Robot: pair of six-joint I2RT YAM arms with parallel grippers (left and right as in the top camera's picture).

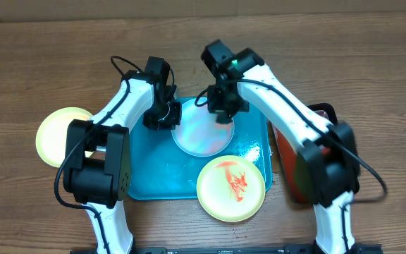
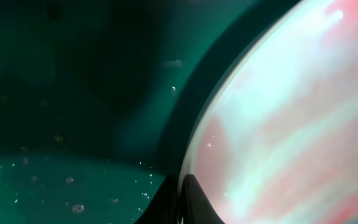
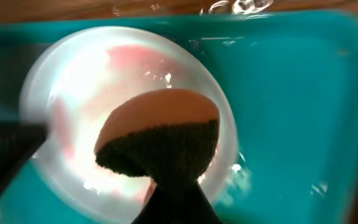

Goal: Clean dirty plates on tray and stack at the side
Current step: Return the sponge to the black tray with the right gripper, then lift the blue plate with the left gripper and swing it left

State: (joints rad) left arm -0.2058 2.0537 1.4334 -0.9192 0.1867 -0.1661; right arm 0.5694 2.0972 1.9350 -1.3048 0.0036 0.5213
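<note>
The pale blue-white plate (image 1: 201, 134), smeared pink, lies at the back of the turquoise tray (image 1: 154, 180). My left gripper (image 1: 162, 116) is shut on its left rim; in the left wrist view the fingers (image 2: 182, 199) pinch the plate's edge (image 2: 291, 124) above the wet tray (image 2: 73, 93). My right gripper (image 1: 224, 107) is shut on a brown-and-dark sponge (image 3: 160, 134) held above the plate (image 3: 73, 93). A yellow plate with red sauce (image 1: 231, 187) sits at the tray's front right corner. A clean yellow plate (image 1: 56, 135) lies on the table to the left.
A black-rimmed red container (image 1: 287, 169) stands right of the turquoise tray, mostly hidden by the right arm. Water drops dot the tray floor (image 3: 291, 93). The left gripper's finger (image 3: 5, 149) shows at the left of the right wrist view.
</note>
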